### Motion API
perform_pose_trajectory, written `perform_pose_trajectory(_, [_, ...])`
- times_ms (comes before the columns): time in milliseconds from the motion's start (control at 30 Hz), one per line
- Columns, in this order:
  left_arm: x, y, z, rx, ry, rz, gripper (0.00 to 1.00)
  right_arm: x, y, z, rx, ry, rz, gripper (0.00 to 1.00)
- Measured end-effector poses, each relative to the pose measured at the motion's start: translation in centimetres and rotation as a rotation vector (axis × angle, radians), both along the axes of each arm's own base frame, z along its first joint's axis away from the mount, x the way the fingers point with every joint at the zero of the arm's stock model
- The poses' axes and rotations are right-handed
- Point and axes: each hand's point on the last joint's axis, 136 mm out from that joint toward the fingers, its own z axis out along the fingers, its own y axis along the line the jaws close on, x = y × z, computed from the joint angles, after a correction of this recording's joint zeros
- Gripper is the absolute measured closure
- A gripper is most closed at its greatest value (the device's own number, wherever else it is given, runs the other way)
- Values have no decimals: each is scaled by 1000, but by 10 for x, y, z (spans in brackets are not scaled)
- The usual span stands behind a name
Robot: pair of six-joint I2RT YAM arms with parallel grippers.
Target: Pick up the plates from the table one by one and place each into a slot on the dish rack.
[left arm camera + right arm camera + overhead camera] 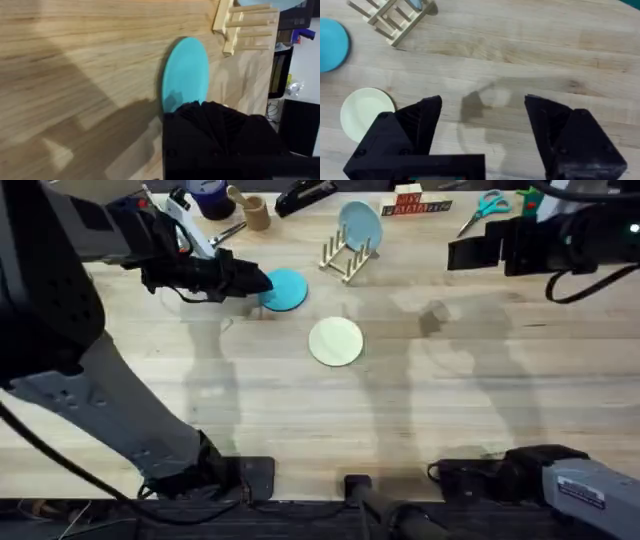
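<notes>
The bright blue plate (288,290) (186,70) lies at the back left of the table (450,400). My left gripper (252,281) (200,112) reaches in from the left and is shut on the blue plate's near edge. The cream plate (336,341) (364,112) lies flat in the middle of the table, untouched. Behind it stands the wooden dish rack (350,256) (390,17) (245,22), with a pale blue plate (360,224) upright in one slot. My right gripper (470,252) (482,107) hovers open over bare wood to the right of the rack, holding nothing.
Along the back edge stand a wooden cup (258,212), a dark blue cup (210,194), a black tool (305,192), lettered blocks (410,204) and scissors (487,206). Open tabletop stretches across the front and the right.
</notes>
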Motion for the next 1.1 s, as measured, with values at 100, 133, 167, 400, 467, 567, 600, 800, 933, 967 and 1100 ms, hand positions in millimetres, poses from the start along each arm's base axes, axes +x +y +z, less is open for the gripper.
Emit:
perform_pose_trajectory(100, [-2,0,-12,-7,27,-3,960,0,0,0,0,0,0,5])
perform_pose_trajectory(133, [-2,-1,-14,-13,33,-5,960,0,0,0,0,0,0,5])
perform_pose_trajectory(167, [-2,-2,-15,-20,35,-6,960,0,0,0,0,0,0,5])
perform_pose_trajectory(400, [-1,-5,-21,-63,51,-9,960,0,0,0,0,0,0,5])
perform_pose_trajectory(467, [0,-6,-21,-78,53,-10,959,0,0,0,0,0,0,5])
perform_pose_trajectory(567, [0,-6,-21,-84,53,-10,960,0,0,0,0,0,0,5])
perform_pose_trajectory(600, [0,-6,-21,-84,53,-10,960,0,0,0,0,0,0,5])
perform_pose_trajectory(800, [0,-6,-21,-84,53,-10,960,0,1,0,4,0,-1,5])
perform_pose_trajectory(933, [0,-6,-20,-84,53,-10,961,2,18,4,52,-16,34,5])
perform_pose_trajectory(967, [0,-6,-21,-84,53,-10,961,2,25,5,72,-21,54,5])
perform_pose_trajectory(1100, [0,-6,-21,-84,53,-10,960,4,58,15,154,-55,138,5])
